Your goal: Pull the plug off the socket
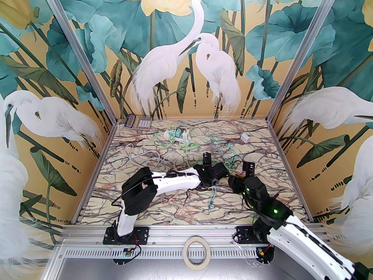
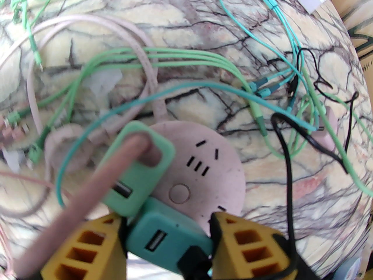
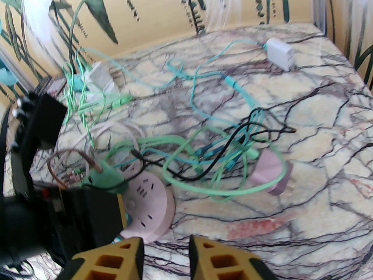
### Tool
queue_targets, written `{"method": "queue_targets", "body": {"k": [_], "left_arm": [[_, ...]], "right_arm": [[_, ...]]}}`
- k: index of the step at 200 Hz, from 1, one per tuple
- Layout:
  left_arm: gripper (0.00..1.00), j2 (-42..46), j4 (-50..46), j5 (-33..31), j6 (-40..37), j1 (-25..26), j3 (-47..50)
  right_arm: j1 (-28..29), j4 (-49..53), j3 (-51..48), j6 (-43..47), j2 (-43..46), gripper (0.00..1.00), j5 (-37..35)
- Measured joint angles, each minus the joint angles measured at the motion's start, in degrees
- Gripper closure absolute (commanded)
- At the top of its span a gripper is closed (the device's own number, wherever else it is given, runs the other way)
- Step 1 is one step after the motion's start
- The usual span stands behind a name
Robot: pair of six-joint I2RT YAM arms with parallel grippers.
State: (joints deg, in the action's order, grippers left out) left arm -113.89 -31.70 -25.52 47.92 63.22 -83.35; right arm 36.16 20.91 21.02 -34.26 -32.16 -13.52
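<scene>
A round pink socket (image 2: 204, 168) lies on the marble table, also seen in the right wrist view (image 3: 151, 203). Two plugs stand in it. One is a light green plug (image 2: 137, 168) with a thick pink cable in its top. The other is a teal plug (image 2: 166, 241) with a black cable. My left gripper (image 2: 166, 219) has its yellow fingers (image 2: 87, 243) pressed against both sides of the teal plug. My right gripper (image 3: 165, 239) hovers just right of the socket's rim, its jaws a little apart with bare marble between them. Both grippers meet mid-table (image 1: 217, 171), (image 1: 236, 179).
Green, teal, pink and black cables (image 3: 221, 153) tangle across the table's middle. A loose pink plug (image 3: 271, 173) lies right of the socket. At the back are a white power strip (image 1: 177, 134), a white charger (image 1: 245, 138) and a calculator (image 1: 138, 122). A tape roll (image 1: 195, 251) sits by the arm bases.
</scene>
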Motion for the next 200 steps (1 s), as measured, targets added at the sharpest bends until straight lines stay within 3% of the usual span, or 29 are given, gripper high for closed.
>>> {"method": "queue_targets", "body": {"k": [64,89,99,113,145,170,200], "left_arm": [[0.61,6.9,7.0,9.4,-19.1,-6.3,9.5],[0.55,8.7,7.1,11.3,-23.3,-8.1,11.3],[0.46,8.9,6.5,11.5,-23.6,-8.5,11.4],[0.46,8.9,5.9,11.6,-21.9,-8.5,11.3],[0.33,7.8,0.1,8.3,-13.1,-7.6,7.6],[0.34,3.7,-4.9,4.5,-5.4,-6.0,1.1],[0.38,1.9,-7.8,2.4,1.2,-5.3,0.1]], "right_arm": [[-3.2,-6.0,0.0,0.2,-9.9,0.66,8.9],[-3.3,-7.5,0.0,0.2,-11.3,0.66,10.2],[-3.3,-8.0,0.0,0.2,-11.6,0.66,10.5],[-3.3,-8.5,0.0,0.2,-11.7,0.65,10.6],[-3.3,-9.4,0.0,0.2,-11.6,0.65,10.6],[-3.5,-9.5,0.0,0.4,-11.3,0.66,10.6],[-3.6,-9.7,-0.5,0.6,-10.2,0.65,10.6]]}}
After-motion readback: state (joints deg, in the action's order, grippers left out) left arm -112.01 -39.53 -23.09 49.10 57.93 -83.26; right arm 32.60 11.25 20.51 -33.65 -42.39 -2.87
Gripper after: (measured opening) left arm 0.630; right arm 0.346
